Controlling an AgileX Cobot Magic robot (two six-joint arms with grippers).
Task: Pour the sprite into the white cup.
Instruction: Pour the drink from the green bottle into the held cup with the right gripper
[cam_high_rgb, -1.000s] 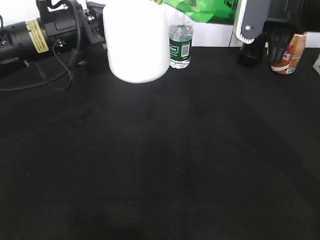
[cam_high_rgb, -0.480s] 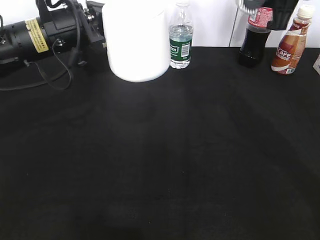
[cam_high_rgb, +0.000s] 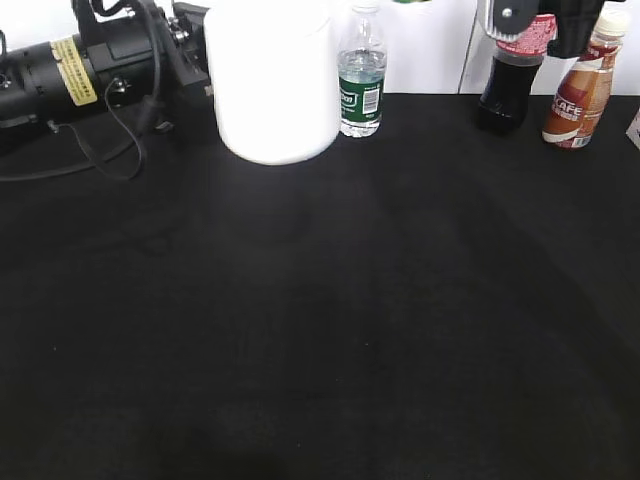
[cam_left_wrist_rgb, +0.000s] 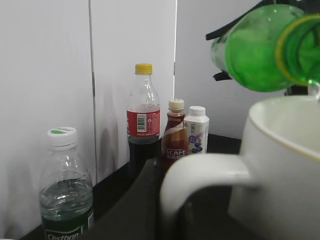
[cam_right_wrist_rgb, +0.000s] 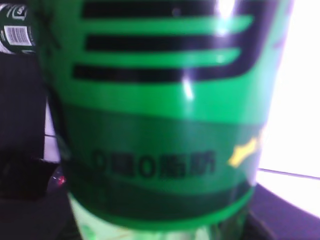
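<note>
The white cup (cam_high_rgb: 272, 88) is held in the air above the black table. My left gripper (cam_high_rgb: 195, 62) is at its left side, and in the left wrist view my left gripper (cam_left_wrist_rgb: 150, 197) is shut on the handle of the white cup (cam_left_wrist_rgb: 285, 165). The sprite (cam_left_wrist_rgb: 262, 47) hangs tilted, neck over the cup's rim. Its green label (cam_right_wrist_rgb: 160, 110) fills the right wrist view and hides the right jaws that hold it. In the exterior view only a green sliver of the sprite (cam_high_rgb: 411, 2) and part of my right gripper (cam_high_rgb: 520, 14) show at the top edge.
A small clear water bottle (cam_high_rgb: 361, 72) stands right of the cup. A cola bottle (cam_high_rgb: 508, 82) and a brown coffee bottle (cam_high_rgb: 580, 92) stand at the back right, with a white drink bottle (cam_left_wrist_rgb: 196, 129) beside them. The left arm's black body and cables (cam_high_rgb: 90, 70) lie at the back left.
The right gripper and the sprite have risen almost out of the exterior view, uncovering the cola and coffee bottles. The white cup and left arm have not moved.
</note>
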